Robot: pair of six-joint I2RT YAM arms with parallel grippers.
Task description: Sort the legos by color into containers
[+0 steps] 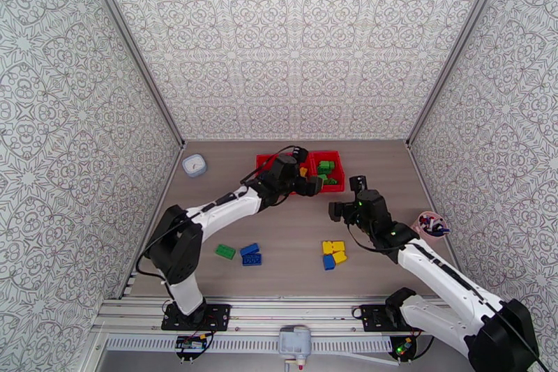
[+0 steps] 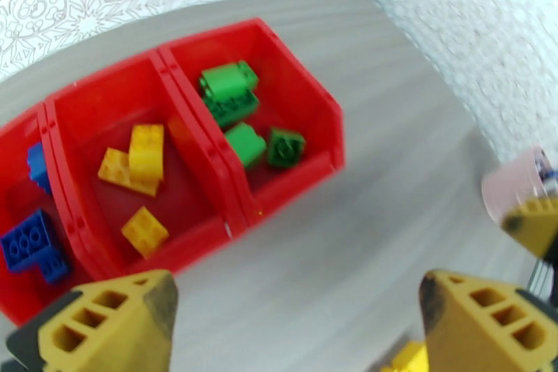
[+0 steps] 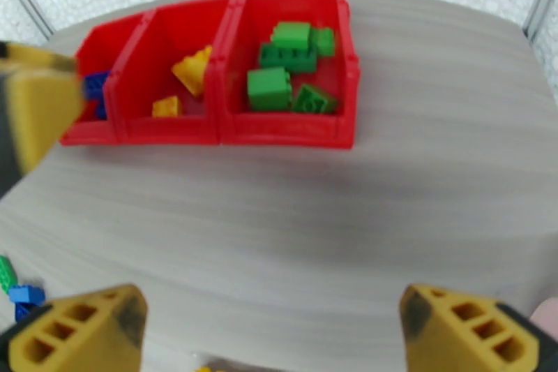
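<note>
Patterned walls (image 1: 293,38) enclose my wooden surface (image 1: 293,227); a red tray (image 3: 279,135) holds sorted bricks (image 3: 268,87). My left pincer (image 2: 296,303) and right pincer (image 3: 272,317) gape open.

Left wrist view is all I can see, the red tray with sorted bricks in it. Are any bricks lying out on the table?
Observer: Yes. A green brick and two blue bricks lie on the table at the near left, apart from the tray.
Operator: Anything on the near right?
Observer: A few yellow bricks and one blue brick sit bunched together there.
Operator: Is the right tool holding anything?
Observer: No, it is open and empty, above bare table, facing the tray.
</note>
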